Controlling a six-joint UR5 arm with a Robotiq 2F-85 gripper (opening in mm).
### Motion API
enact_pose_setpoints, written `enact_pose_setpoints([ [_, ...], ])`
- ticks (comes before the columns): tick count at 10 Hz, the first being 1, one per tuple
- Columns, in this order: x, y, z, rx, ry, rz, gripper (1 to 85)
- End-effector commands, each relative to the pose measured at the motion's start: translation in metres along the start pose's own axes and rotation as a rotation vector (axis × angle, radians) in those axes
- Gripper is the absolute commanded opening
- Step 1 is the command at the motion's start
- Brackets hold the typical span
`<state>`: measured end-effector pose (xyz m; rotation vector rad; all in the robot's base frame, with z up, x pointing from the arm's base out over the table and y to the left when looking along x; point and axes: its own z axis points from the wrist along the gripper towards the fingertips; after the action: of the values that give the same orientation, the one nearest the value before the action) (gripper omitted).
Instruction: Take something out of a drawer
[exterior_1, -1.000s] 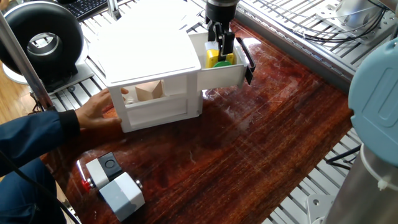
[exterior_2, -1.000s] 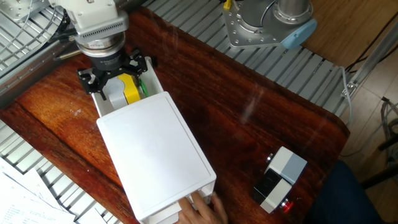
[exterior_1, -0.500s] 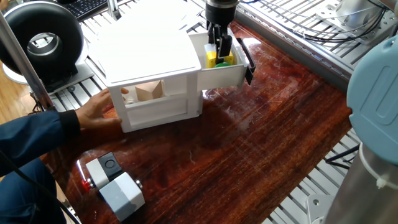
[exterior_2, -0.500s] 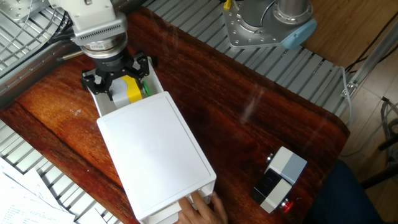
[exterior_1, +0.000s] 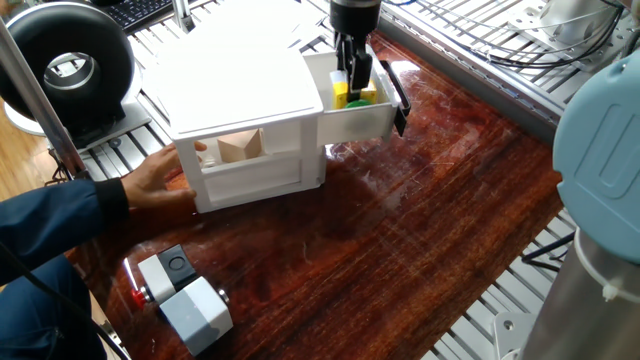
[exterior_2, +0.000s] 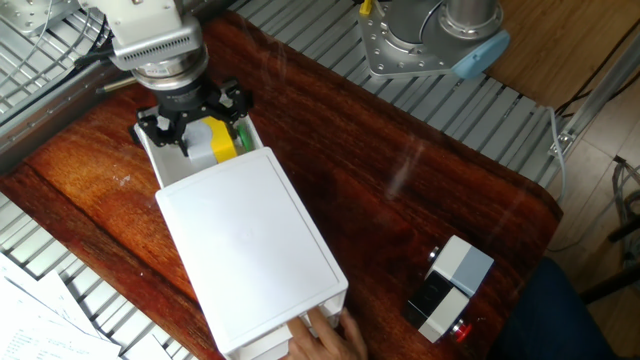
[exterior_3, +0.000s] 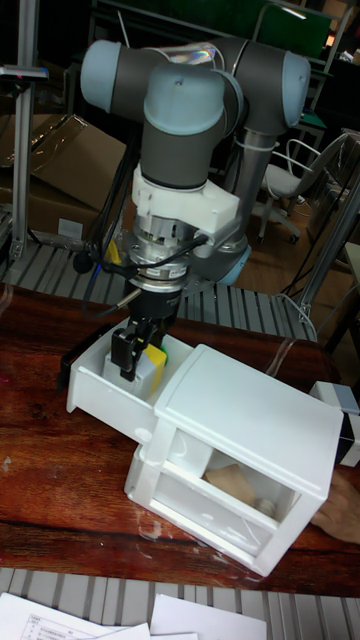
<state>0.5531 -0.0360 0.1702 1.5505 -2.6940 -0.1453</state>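
Observation:
The white drawer (exterior_1: 362, 122) stands pulled out of the small white cabinet (exterior_1: 235, 85), its black bar handle (exterior_1: 397, 97) facing away from it. Inside it sits the something, a yellow block (exterior_1: 343, 96) with a green disc part (exterior_1: 366, 97). My gripper (exterior_1: 353, 78) reaches down into the drawer with its fingers closed on the block. From the other side the gripper (exterior_2: 193, 127) straddles the yellow block (exterior_2: 222, 143) just inside the drawer wall (exterior_2: 152, 163). The tall view shows the gripper (exterior_3: 134, 356), the block (exterior_3: 156, 359) and the drawer (exterior_3: 98, 388).
A person's hand (exterior_1: 158, 180) steadies the cabinet at its far end. A tan wedge (exterior_1: 240, 147) lies in the cabinet's upper compartment. A grey box with a red button (exterior_1: 182, 292) stands near the table's front edge. A black round device (exterior_1: 68, 62) sits behind the cabinet.
The gripper has shifted slightly across the drawer, and the yellow block has moved with it. The hand and cabinet have stayed put.

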Motion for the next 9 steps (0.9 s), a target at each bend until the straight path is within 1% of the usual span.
enact_pose_setpoints([
  [1, 0.002, 0.01, -0.024, -0.009, 0.031, 0.03, 1.0],
  [2, 0.007, 0.01, -0.032, 0.0, 0.061, 0.032, 1.0],
  [3, 0.016, 0.005, -0.044, 0.028, 0.107, 0.029, 1.0],
  [4, 0.024, 0.004, -0.058, 0.038, 0.137, 0.036, 1.0],
  [5, 0.027, 0.009, -0.067, 0.043, 0.155, 0.055, 1.0],
  [6, 0.03, 0.009, -0.078, 0.067, 0.195, 0.065, 1.0],
  [8, 0.027, 0.006, -0.102, 0.132, 0.271, 0.055, 1.0],
  [9, 0.026, 0.008, -0.109, 0.144, 0.29, 0.058, 1.0],
])
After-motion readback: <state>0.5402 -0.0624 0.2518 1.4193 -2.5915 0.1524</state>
